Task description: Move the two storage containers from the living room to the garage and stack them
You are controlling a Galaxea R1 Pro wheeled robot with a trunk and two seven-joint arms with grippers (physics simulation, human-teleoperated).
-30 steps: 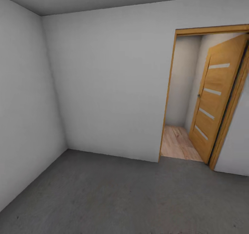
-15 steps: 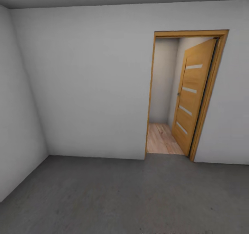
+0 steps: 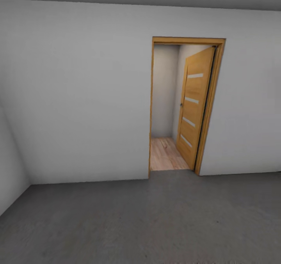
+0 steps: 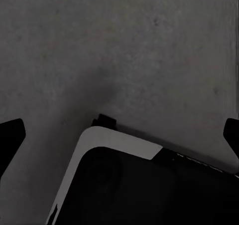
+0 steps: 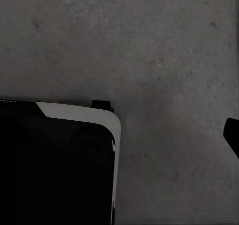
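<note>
The head view faces a plain white wall (image 3: 78,100) of the garage, matte and unmarked, meeting a second white wall at a corner on the left. The floor (image 3: 140,225) is dark grey concrete with a rough, mottled surface.

A rectangular doorway (image 3: 166,107) framed in orange-brown wood is set into the wall, right of centre. Its door (image 3: 195,107), of the same wood grain with four narrow pale horizontal inserts, stands open, swung away into the space beyond. Past the threshold lies a strip of light wood plank flooring (image 3: 166,154) between pale walls.

The left wrist view looks down on the concrete floor. The dark fingers (image 4: 10,137) of the left gripper (image 4: 119,135) appear at opposite edges of the frame, spread wide apart with nothing between them. A black body panel with a rounded, white-edged corner, part of the robot base (image 4: 144,185), lies below.

The right wrist view shows the same concrete and the base's rounded white-trimmed corner. One dark finger (image 5: 233,135) of the right gripper is visible at the frame edge; whether this gripper is spread or closed cannot be told.

The storage containers appear in none of the views.
</note>
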